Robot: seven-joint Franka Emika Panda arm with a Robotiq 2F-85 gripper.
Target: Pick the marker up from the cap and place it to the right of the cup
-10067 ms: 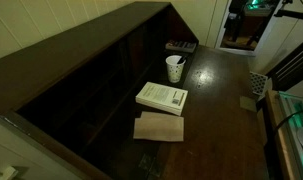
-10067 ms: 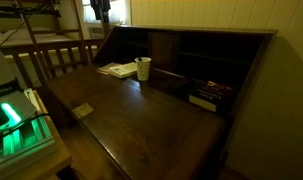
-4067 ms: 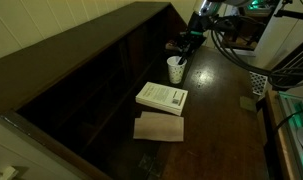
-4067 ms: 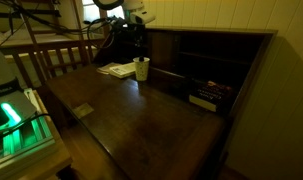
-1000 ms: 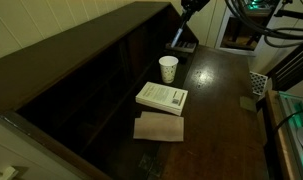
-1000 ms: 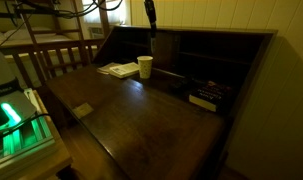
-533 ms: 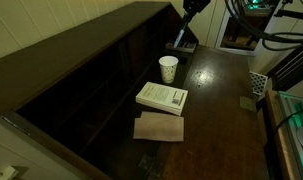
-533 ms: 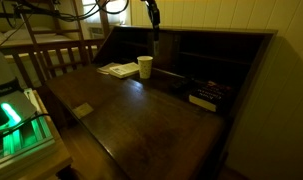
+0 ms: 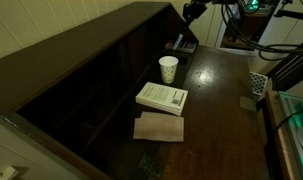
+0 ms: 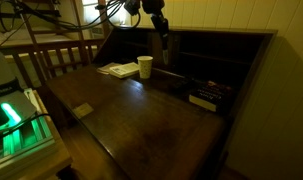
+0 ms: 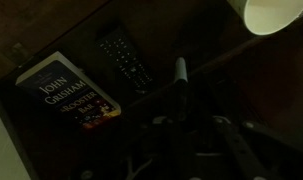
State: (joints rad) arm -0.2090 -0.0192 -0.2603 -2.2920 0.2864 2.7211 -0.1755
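The white cup [image 9: 168,68] stands on the dark desk, also visible in an exterior view as the cup [image 10: 145,66] and at the top right of the wrist view as the cup [image 11: 276,14]. My gripper [image 10: 161,27] hangs high above the desk, beyond the cup, shut on the marker [image 11: 180,82]. The marker is a slim dark stick with a pale tip that pokes out from between my fingers. In the wrist view my gripper [image 11: 181,125] is very dark and the jaws barely show. The marker [image 10: 164,40] points down toward the desk.
A white book [image 9: 162,97] and a flat tan cardboard piece [image 9: 158,127] lie in front of the cup. Below me lie a black remote [image 11: 126,58] and a John Grisham paperback [image 11: 71,92]. The desk's back wall [image 9: 81,70] and cubbies [image 10: 206,60] stand close by.
My gripper, now shut on the marker, has drifted sideways away from the cup and slightly lower. The cup, book and cardboard have not moved.
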